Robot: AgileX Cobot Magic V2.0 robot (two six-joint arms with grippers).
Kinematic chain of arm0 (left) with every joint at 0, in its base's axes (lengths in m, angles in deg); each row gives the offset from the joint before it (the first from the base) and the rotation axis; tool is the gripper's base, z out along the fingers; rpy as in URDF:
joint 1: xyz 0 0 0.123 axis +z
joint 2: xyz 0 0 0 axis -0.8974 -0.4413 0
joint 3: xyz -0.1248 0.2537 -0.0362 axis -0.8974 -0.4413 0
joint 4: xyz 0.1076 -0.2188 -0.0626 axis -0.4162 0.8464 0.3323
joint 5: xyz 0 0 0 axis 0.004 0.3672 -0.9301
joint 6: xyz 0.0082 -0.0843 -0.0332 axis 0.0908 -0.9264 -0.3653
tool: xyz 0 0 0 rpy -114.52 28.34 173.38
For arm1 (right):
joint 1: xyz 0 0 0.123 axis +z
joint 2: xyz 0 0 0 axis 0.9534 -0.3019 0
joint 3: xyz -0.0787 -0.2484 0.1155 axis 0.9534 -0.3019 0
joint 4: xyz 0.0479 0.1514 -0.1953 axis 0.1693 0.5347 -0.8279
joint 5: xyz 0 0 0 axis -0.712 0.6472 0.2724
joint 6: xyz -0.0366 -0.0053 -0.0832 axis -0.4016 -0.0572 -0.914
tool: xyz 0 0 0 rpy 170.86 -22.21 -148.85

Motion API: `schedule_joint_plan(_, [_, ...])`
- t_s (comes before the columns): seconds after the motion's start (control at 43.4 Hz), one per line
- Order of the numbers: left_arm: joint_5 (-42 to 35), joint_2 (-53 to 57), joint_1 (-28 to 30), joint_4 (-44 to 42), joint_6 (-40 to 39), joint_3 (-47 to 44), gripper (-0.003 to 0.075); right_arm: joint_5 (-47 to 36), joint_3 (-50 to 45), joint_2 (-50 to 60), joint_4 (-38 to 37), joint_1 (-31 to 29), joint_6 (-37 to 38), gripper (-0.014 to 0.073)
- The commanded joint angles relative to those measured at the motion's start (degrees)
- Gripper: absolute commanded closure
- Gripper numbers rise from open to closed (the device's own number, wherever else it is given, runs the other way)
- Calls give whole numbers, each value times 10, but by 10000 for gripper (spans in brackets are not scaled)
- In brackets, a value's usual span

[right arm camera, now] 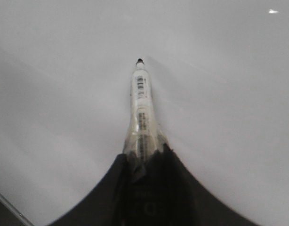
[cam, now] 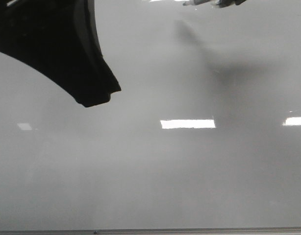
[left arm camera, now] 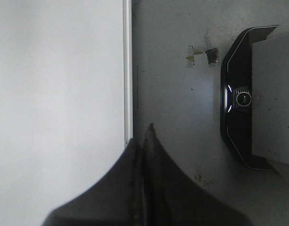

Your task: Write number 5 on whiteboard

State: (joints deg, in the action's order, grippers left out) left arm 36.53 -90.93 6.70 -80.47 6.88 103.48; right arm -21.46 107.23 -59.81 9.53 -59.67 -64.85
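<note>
Right gripper (right arm camera: 143, 153): jaws closed around the barrel of a marker (right arm camera: 141, 108), clear-bodied with a barcode strip and a black tip. The tip points out over the whiteboard (right arm camera: 220, 94); whether it touches the surface cannot be told from the right wrist view. In the front view only the marker's tip end (cam: 189, 3) shows at the far edge of the frame, with a soft dark shadow (cam: 224, 63) cast on the board below it. Left gripper (left arm camera: 148, 141): jaws pressed fully together, holding nothing, fingertips poised just beside the board's thin metal edge strip (left arm camera: 127, 70). In the front view the left gripper is a dark out-of-focus mass (cam: 57, 49) in the upper left, above the board. Whiteboard (cam: 150, 176): glossy grey-white, fills nearly the whole front view, bright rectangular glare patches (cam: 188, 124) across its middle, metal strip along the near edge. No marker strokes visible on it in any view; number 5 not yet written. Beyond the board's edge lies the grey bench (left arm camera: 177, 94), carrying a black-framed device (left arm camera: 248, 99) with a small lit button, and a scrap of tape (left arm camera: 203, 54).
</note>
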Motion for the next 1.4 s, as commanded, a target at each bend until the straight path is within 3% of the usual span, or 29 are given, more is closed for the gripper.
schedule_joint_plan(0.0, [-20, 19, -4, 6, -5, 18, 741, -39, 34, -8, 15, -3, -2, 653])
schedule_joint_plan(0.322, [-20, 19, -4, 6, -5, 18, 741, -2, 12, -42, 15, 7, -2, 653])
schedule_joint_plan(0.645, [-20, 19, -4, 6, -5, 18, 741, -42, -52, -53, 17, 57, 13, 653])
schedule_joint_plan(1.082, [-20, 19, -4, 6, -5, 18, 741, -54, -159, -3, 17, -5, 34, 653])
schedule_joint_plan(1.381, [-20, 19, -4, 6, -5, 18, 741, -111, -161, -85, 55, 107, 34, 653])
